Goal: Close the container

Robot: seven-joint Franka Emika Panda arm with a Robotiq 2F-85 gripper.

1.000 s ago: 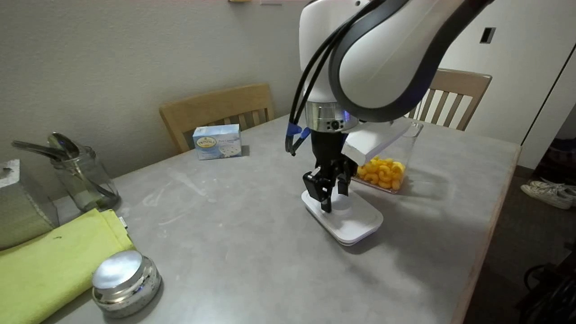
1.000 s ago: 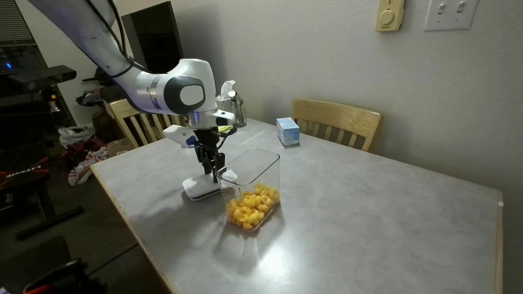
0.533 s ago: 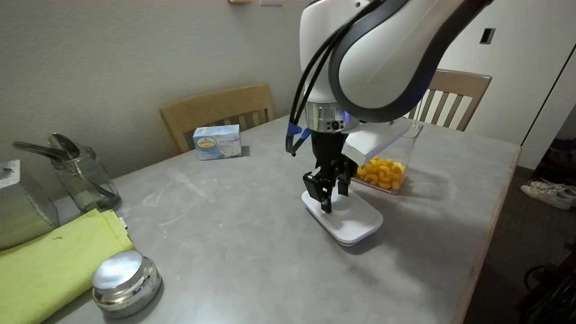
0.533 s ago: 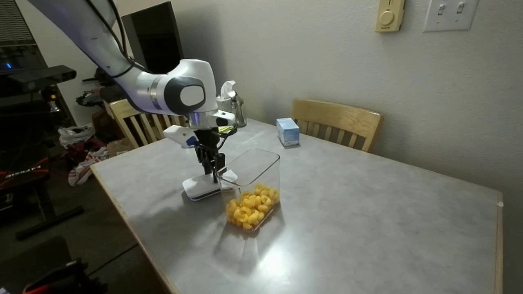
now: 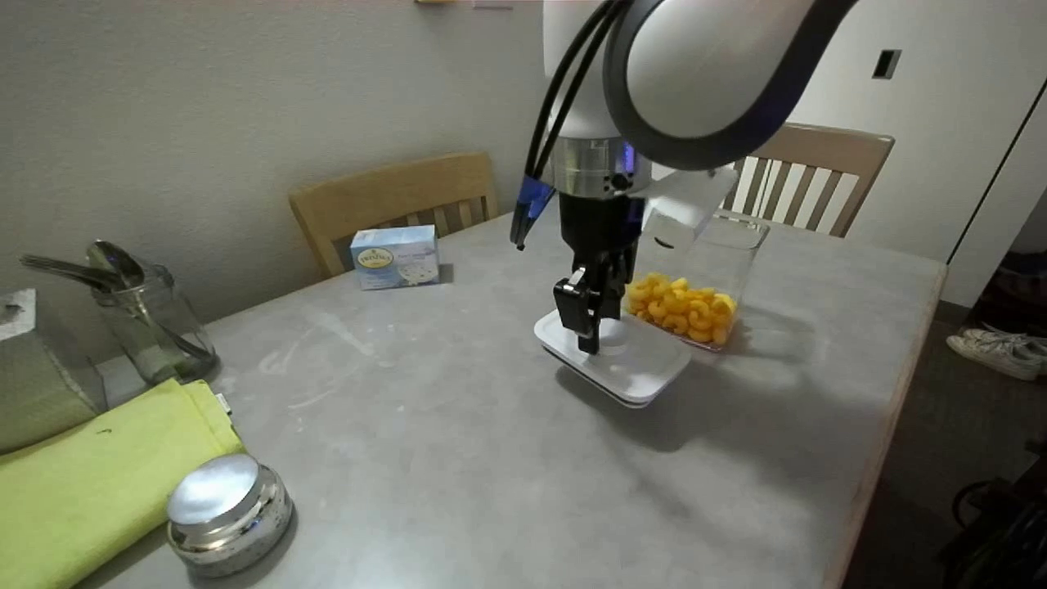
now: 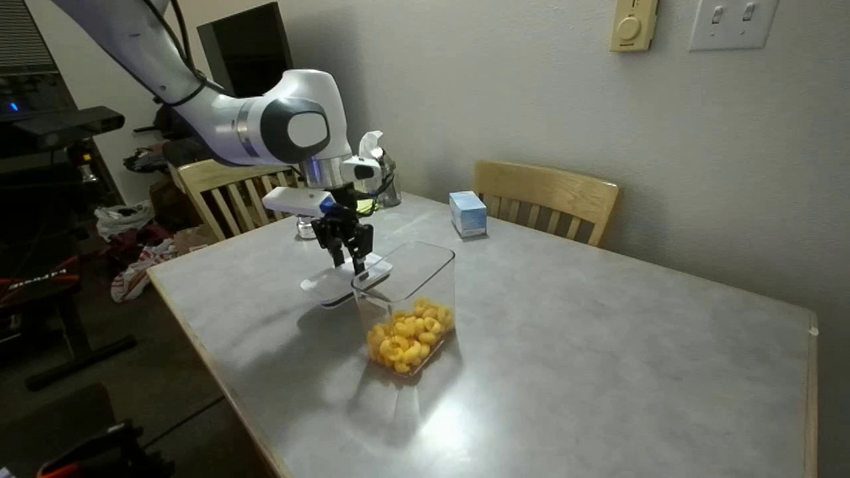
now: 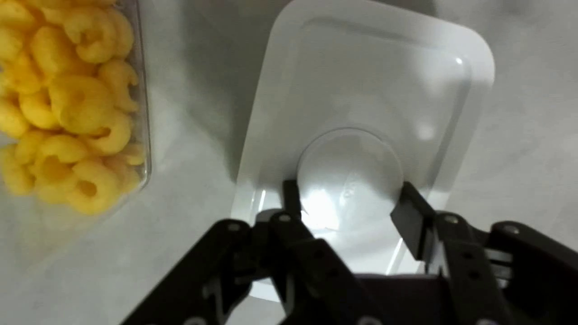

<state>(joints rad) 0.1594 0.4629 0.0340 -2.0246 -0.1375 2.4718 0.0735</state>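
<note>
The container [image 6: 412, 335] is a clear, open-topped plastic box with yellow-orange food pieces in the bottom; it stands upright on the table. It also shows in an exterior view [image 5: 699, 315], partly behind the arm, and at the left of the wrist view [image 7: 72, 99]. The white rounded-square lid [image 5: 646, 370] hangs slightly tilted above the table, beside the container, its shadow apart below it. It also shows in the wrist view [image 7: 375, 76]. My gripper [image 7: 348, 194] is shut on the lid's round central knob, one finger on each side. In an exterior view the gripper [image 6: 349, 267] is just behind the container.
A blue tea box [image 5: 397, 258] stands near the table's wall side. A round metal tin [image 5: 229, 515], a yellow cloth [image 5: 123, 466], a glass jar with cutlery [image 5: 159, 327] and a tissue box [image 5: 45, 376] are at the far end from the container.
My gripper has risen with the lid in it; the lid now hangs above the table, tilted a little. The container has not moved.
</note>
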